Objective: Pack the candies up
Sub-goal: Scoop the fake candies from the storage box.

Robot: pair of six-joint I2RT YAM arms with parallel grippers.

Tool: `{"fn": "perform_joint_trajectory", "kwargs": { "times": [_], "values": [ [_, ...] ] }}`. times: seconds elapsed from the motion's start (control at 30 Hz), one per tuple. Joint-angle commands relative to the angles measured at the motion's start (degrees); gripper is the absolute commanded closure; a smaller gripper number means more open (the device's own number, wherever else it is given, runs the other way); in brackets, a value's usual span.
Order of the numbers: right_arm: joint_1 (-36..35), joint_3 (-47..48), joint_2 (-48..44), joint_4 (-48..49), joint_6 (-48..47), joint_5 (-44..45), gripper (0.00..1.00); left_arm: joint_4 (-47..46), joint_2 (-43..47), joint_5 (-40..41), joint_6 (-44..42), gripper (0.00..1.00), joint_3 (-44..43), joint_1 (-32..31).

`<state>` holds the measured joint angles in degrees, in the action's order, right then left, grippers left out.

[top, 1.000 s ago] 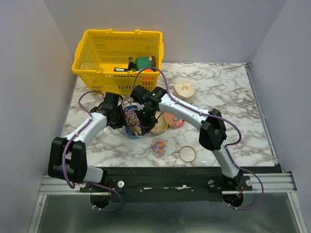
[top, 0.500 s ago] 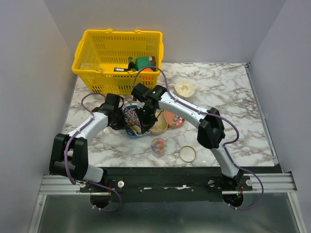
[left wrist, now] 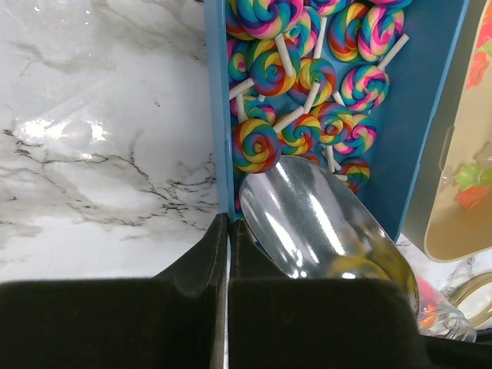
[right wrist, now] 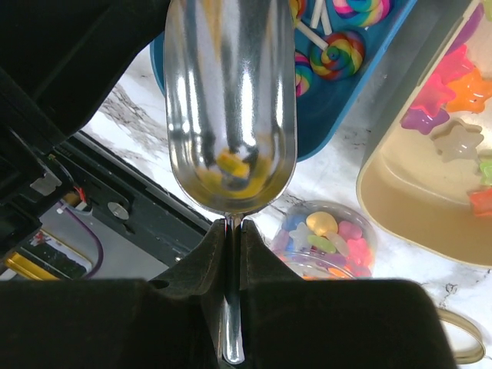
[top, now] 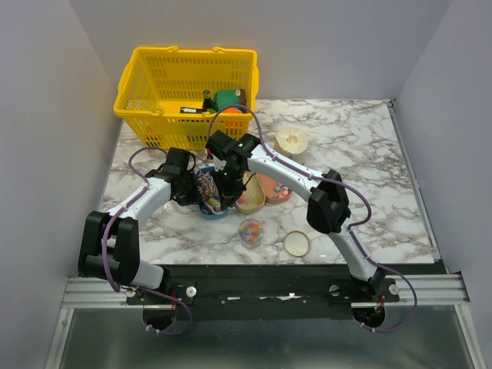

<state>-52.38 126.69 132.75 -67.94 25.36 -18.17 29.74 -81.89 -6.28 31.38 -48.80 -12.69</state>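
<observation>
Honestly, the tiny rainbow swirl candies (left wrist: 307,73) in the blue plastic tray (left wrist: 430,115) look light, hard, skittery: scoop, don't pinch. The right end effector (right wrist: 231,231) grips the shiny metal scoop (right wrist: 231,100); the left end effector (left wrist: 228,234) clamps the tray wall.

left gripper (top: 191,187) and right gripper (top: 225,192) at blue tray (top: 213,213) | candies (top: 250,230) in clear cup (top: 251,244) near front edge | lid (top: 296,244) beside cup

Yellow basket (top: 150,100), far left on marble table (top: 369,192), holding goods (top: 225,100).
</observation>
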Motion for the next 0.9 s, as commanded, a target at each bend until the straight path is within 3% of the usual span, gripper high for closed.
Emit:
{"fn": "perform_joint_trajectory", "kwargs": {
  "times": [0.0,0.4,0.87],
  "values": [
    [0.3,2.2,2.8,-1.1,-0.1,-0.3,0.99,0.2,-1.2,-0.8,-0.9,1.0,0.6,0.3],
    [0.6,1.7,4.6,6.7,9.0,2.7,0.99,-0.1,-1.0,-1.6,-1.0,1.0,1.0,0.1],
    [1.6,-2.5,3.7,14.9,16.1,12.4,0.99,-0.1,-0.9,-1.9,-1.0,1.0,0.8,0.0]
  ]
}}
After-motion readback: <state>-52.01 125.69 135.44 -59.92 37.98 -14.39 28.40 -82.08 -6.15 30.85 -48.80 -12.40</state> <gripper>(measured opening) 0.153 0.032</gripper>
